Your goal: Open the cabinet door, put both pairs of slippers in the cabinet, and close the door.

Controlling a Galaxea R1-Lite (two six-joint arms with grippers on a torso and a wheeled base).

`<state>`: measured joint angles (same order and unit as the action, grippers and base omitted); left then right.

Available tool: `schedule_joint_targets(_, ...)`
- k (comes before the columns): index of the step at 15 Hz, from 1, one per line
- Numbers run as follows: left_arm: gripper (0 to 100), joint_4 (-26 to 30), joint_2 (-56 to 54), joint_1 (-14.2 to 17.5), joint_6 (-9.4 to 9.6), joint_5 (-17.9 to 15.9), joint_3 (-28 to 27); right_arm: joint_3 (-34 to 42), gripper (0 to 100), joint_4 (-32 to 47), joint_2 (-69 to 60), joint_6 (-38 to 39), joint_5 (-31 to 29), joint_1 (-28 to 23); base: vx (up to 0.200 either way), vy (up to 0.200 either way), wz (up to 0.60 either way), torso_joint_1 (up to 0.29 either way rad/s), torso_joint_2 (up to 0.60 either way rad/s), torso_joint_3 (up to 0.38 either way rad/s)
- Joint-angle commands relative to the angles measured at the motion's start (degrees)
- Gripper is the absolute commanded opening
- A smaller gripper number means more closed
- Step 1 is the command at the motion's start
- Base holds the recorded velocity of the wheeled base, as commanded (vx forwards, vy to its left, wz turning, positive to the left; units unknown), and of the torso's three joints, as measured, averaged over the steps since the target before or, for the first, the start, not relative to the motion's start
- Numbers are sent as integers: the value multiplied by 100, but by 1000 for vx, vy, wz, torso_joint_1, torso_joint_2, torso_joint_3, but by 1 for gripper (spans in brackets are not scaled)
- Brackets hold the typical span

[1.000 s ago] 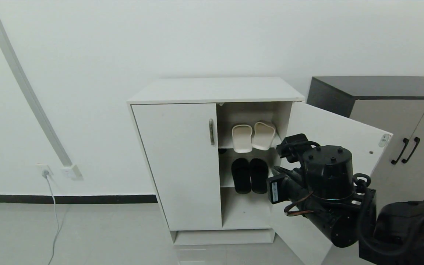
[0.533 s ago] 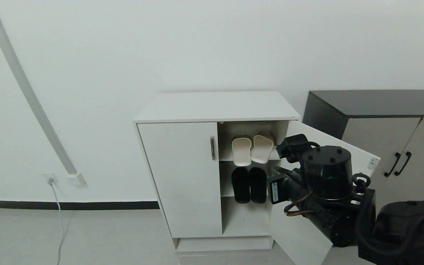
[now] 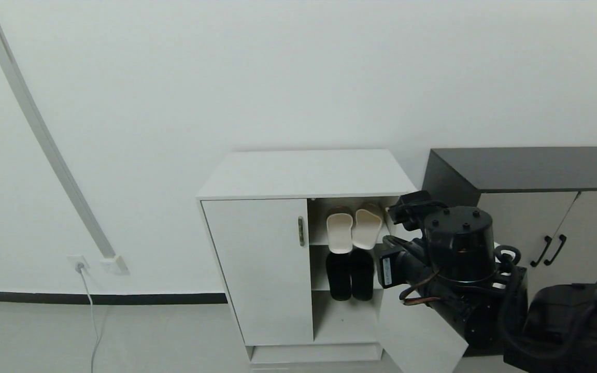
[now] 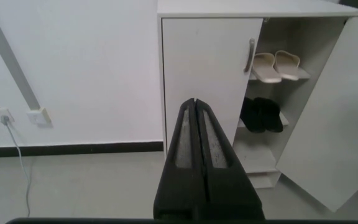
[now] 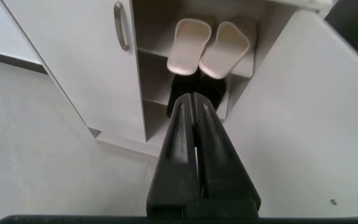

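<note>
Inside the white cabinet (image 3: 303, 173), high in its right-hand compartment, the white slippers (image 3: 353, 230) are set side by side, and the black slippers (image 3: 350, 274) are set one level below them. The right door (image 3: 417, 336) is swung wide open, while the left door (image 3: 257, 269) is shut. The right gripper (image 5: 194, 96) is held before the open compartment, beside the open door's inner face, its fingers pressed together on nothing. The left gripper (image 4: 194, 102) is held well back from the cabinet, fingers likewise together and empty.
</note>
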<state>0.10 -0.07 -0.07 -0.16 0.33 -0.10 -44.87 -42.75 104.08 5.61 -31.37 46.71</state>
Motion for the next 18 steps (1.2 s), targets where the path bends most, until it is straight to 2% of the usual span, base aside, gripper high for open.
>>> schedule_joint_targets(1,0,-1,7,7,-2,2,1,5,0,-5,33,2,-1,-4,0,0,0,256,-583,-339)
schedule_joint_targets(8,0,-1,7,7,-11,2,1,75,0,-14,33,11,-1,-48,0,0,0,226,-506,-283)
schedule_joint_targets(17,0,-1,7,-1,-11,11,1,84,0,-5,33,-7,-1,-66,0,0,0,8,-18,-11)
schedule_joint_targets(18,0,-1,7,-1,-11,11,1,84,0,-5,33,-7,-1,-66,0,0,-600,2,2,2)
